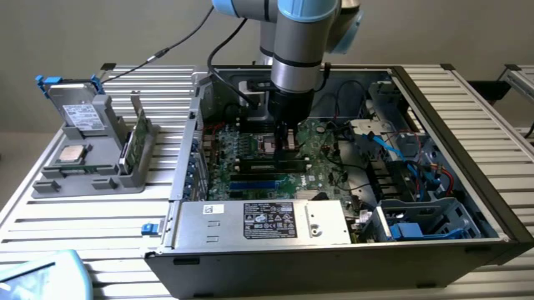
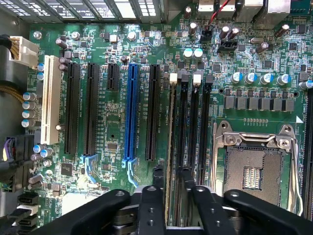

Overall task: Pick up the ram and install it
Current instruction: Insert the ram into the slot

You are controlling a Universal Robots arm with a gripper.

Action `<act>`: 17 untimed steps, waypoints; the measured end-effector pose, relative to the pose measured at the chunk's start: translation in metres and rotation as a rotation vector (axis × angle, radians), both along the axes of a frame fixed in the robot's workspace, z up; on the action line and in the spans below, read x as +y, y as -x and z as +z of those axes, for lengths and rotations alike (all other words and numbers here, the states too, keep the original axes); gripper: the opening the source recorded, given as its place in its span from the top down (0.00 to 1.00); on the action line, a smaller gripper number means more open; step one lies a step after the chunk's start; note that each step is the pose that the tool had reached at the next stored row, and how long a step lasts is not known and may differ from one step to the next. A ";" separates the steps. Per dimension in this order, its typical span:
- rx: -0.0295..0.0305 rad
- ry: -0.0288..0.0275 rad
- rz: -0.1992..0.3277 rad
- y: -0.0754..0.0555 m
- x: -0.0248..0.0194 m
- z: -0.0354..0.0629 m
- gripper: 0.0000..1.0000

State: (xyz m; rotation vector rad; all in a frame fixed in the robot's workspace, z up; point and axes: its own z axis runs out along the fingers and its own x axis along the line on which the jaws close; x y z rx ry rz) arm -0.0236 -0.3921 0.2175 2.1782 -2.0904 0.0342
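Slatted metal table [image 1: 84,219], open computer case [image 1: 334,265], ram [image 2: 171,127] seated on edge in a memory slot, flanked by parted fingers [image 2: 159,188] of the gripper [image 2: 172,181], empty slots [image 2: 194,127] and processor socket [image 2: 254,166] alongside.

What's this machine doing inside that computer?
A robot arm reaches down into an open computer case. Its gripper sits low over the green motherboard, straddling the ram, which stands on edge in the outermost of the memory slots, next to the long expansion slots. Whether the stick is fully clicked in can't be told. The processor socket beside the slots is empty.
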 end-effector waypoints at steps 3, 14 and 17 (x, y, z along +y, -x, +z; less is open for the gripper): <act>0.0000 0.0001 0.000 0.000 0.0000 0.0000 0.55; -0.0009 0.0000 0.000 0.013 0.0021 0.0149 0.48; -0.0009 0.0000 0.000 0.016 0.0021 0.0170 0.48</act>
